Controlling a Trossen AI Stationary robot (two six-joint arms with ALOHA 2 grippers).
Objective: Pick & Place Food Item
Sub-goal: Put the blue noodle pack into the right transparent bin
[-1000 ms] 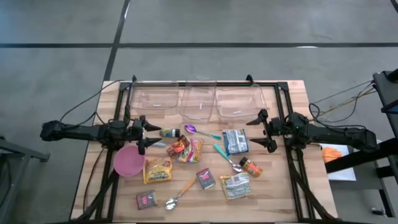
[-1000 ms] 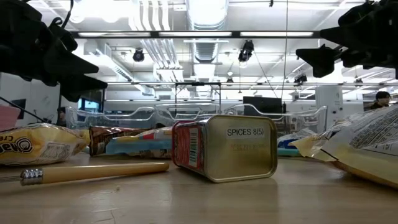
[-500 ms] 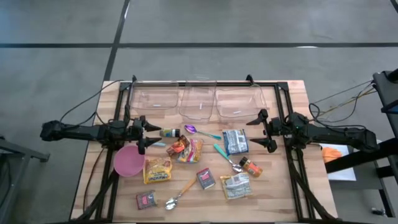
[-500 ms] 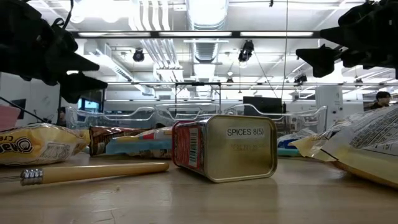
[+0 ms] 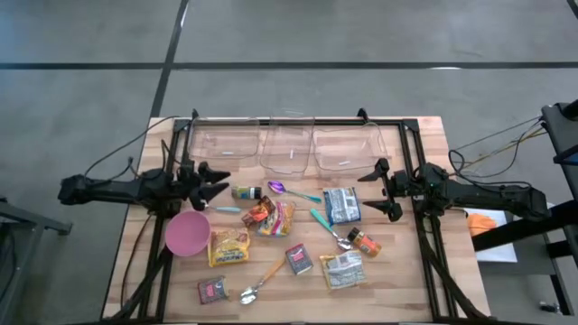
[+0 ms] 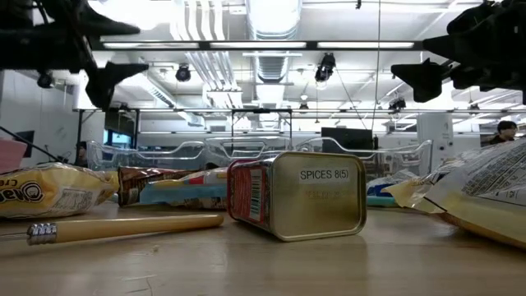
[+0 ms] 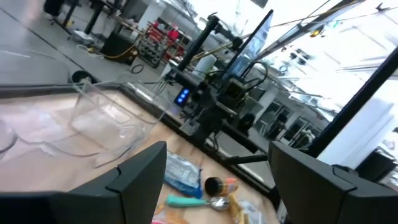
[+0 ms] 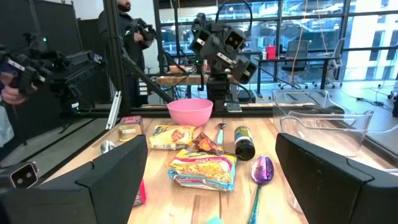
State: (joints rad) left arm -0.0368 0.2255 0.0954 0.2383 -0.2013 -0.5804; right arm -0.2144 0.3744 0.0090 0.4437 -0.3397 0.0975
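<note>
Nearest in the low view, the spice tin (image 6: 296,195) lies on its side on the surface (image 5: 397,289), with noodle packets (image 5: 275,217), a bottle (image 5: 245,192) and spoons scattered beyond it. Farther back the three clear bins (image 5: 289,149) hold nothing, so no food looks placed yet. The left claw (image 5: 209,182) and right claw (image 5: 381,190) hover open and empty above the clutter; all picking remains.
</note>
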